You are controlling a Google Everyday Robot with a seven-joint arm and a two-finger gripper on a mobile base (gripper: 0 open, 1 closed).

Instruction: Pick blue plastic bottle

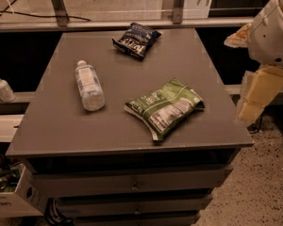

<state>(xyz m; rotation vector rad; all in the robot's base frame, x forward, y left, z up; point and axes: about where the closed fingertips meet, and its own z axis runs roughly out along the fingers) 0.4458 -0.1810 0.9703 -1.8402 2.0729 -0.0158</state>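
Largest of all: a flat, matte grey-brown tabletop (61,126), straight-edged and smooth, narrowing toward 12 o'clock. Rests on a cabinet of the same dull finish, with shallow drawers (132,185) stacked under the near edge.

Next in size, off the tabletop at 3 o'clock: a bulky white arm (273,32) with a rounded, hard-shelled housing. Hangs below it the gripper (253,95), cream-yellow, blocky and flat-sided, just beyond the right rim and touching nothing on the surface. The jaws stand fully apart, with nothing held in them.

At about 4 o'clock from the middle of the tabletop: a green chip bag (165,106), crinkled glossy foil, puffed like a pillow, lying flat with its crimped ends pointing toward 1 and 7 o'clock.

At 9 o'clock from the middle: the blue plastic bottle (89,85), lying on its side, well apart from both bags. Clear, pale-bluish cylinder with a light label wrapped round the body; white screw cap (81,63) toward 12 o'clock, rounded base toward 5 o'clock.

Near the far edge at 12 o'clock: a dark chip bag (134,40), navy foil, wrinkled, flatter than the green one.

Beyond the left rim at 9 o'clock, on a low ledge: a small white pump bottle (1,86), upright. Down at 7 o'clock, on the floor: a cardboard box (14,199), open-topped.
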